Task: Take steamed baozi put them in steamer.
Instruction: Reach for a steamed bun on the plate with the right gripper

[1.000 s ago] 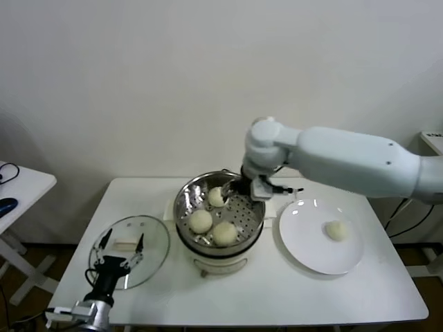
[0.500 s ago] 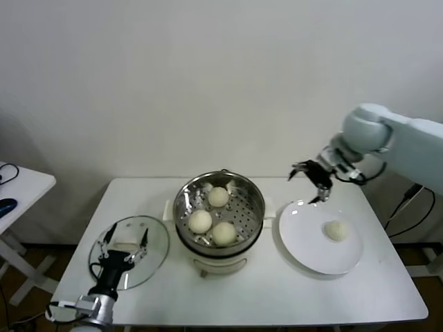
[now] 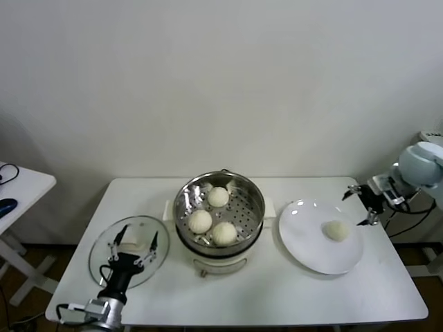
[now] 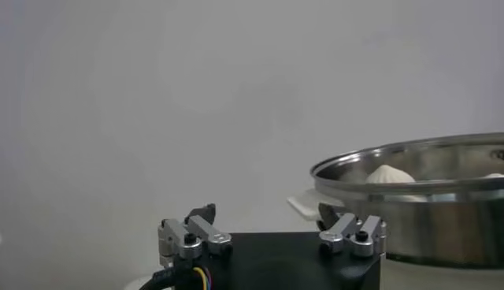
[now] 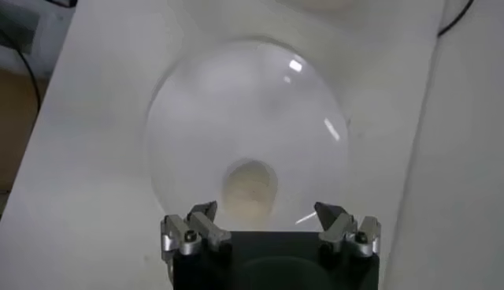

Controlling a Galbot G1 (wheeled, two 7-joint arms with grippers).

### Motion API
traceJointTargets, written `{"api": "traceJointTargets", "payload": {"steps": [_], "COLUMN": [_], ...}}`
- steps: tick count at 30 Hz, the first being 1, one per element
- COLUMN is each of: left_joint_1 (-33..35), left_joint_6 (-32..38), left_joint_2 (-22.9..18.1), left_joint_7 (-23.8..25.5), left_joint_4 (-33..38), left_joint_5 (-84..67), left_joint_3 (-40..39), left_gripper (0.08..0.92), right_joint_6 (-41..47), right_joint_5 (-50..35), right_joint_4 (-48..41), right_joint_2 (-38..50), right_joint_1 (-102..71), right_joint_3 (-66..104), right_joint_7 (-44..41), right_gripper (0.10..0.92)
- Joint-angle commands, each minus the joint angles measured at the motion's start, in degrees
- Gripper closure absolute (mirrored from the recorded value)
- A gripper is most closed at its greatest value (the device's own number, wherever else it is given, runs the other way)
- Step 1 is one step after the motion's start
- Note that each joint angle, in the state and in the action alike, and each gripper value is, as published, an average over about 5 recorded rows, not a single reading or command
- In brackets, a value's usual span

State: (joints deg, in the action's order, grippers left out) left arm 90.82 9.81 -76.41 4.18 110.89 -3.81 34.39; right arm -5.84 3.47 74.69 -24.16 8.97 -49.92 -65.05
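Note:
The steamer stands mid-table, a shiny steel pot holding three steamed baozi on its perforated tray. One more baozi lies on the white plate to the right. My right gripper hovers open and empty just beyond the plate's far right rim. In its wrist view the gripper looks down on that baozi and the plate. My left gripper hangs open and empty over the glass lid. Its wrist view shows the gripper, the steamer and a baozi.
A round glass lid with a white knob lies flat at the table's front left. A small side table with a dark object stands further left. The white wall rises close behind the table.
My right arm has swung away from the steamer, across the plate, to the table's far right, open and empty. The left gripper has shifted slightly over the lid.

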Motion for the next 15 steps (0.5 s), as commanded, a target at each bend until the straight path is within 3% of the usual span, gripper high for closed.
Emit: {"api": "traceJointTargets", "payload": {"steps": [1, 15], "left_joint_1": [0.09, -0.16], "left_joint_6": [-0.18, -0.78], "left_joint_2": [-0.32, -0.29], "left_joint_7": [0.0, -0.2], "left_joint_4": [-0.05, -1.23], "left_joint_5": [0.89, 0.97], "left_joint_3": [-0.36, 0.76], "left_gripper": [0.177, 0.177], "right_joint_6": [-2.33, -3.02], "right_joint_5": [8.41, 10.45], "right_joint_4": [-9.16, -20.86], "right_joint_2": [-1.97, -15.42], "right_joint_1": [-17.83, -13.52], "right_joint_3": [15.27, 12.72], "right_joint_7": [0.0, 0.44], "right_gripper": [0.203, 0.203]}}
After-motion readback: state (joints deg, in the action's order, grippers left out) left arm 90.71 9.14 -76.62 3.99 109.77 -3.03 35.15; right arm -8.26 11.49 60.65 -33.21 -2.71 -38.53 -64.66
